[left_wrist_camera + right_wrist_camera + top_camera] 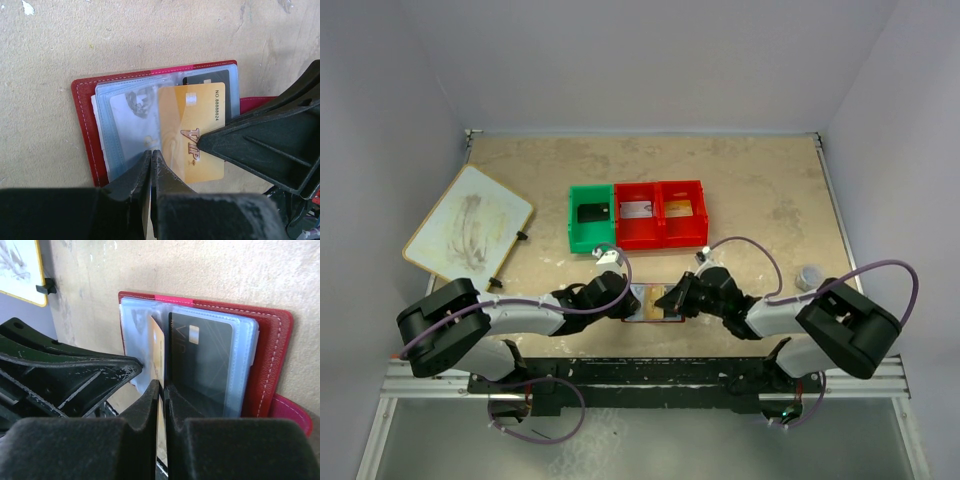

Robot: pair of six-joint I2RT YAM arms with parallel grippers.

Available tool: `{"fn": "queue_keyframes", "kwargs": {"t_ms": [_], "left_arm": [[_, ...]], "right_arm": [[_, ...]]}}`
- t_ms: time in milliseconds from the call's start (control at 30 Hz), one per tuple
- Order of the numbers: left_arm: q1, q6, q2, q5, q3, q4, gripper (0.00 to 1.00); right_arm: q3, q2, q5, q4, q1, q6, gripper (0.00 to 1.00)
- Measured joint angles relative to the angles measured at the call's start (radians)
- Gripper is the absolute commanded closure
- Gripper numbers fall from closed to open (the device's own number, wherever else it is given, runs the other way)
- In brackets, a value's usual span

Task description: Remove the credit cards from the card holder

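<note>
Near the front edge of the tabletop [760, 190], between the arms, the maroon card holder [82, 130] lies open. The left gripper [151, 154] has its jaws pressed together on the near edge of the clear sleeves, pinning them. The right gripper [161, 385] has its jaws narrowed onto the edge of the gold card [192, 125], which is partly out of its sleeve. A black card [202, 365] sits sleeved beside it. The gold card looks light, stiff and slick, so a firm pinch on its exposed edge, pulled along the sleeve, seems best. The floppy holder needs anchoring.
</note>
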Motion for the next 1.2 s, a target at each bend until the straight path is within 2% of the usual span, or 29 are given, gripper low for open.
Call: {"fn": "queue_keyframes", "kwargs": {"t_ms": [67,233,533,600,700,833,1033,1200], "left_arm": [[0.000,0.000,0.000,0.000,0.000,0.000,1.00],[0.000,0.000,0.001,0.000,0.000,-0.001,1.00],[0.000,0.001,-0.010,0.000,0.000,-0.014,0.98],[0.000,0.002,-0.022,0.000,0.000,-0.031,0.94],[0.000,0.007,-0.053,-0.004,0.000,-0.076,0.80],[-0.001,0.027,-0.125,-0.032,0.006,-0.162,0.67],[-0.001,0.063,-0.224,-0.115,0.072,-0.299,0.50],[-0.001,0.074,-0.283,-0.185,0.103,-0.379,0.39]], "right_arm": [[0.003,0.000,-0.008,0.003,0.000,-0.002,1.00],[0.011,-0.035,-0.001,-0.031,0.000,-0.004,1.00],[0.012,-0.286,0.091,-0.226,-0.005,-0.108,1.00],[0.012,-0.352,0.122,-0.280,-0.005,-0.147,1.00],[0.012,-0.448,0.163,-0.340,-0.005,-0.206,1.00],[0.024,-0.543,0.212,-0.382,-0.005,-0.313,1.00],[0.092,-0.578,0.313,-0.378,-0.005,-0.545,1.00],[0.162,-0.552,0.416,-0.322,-0.005,-0.842,1.00]]}}
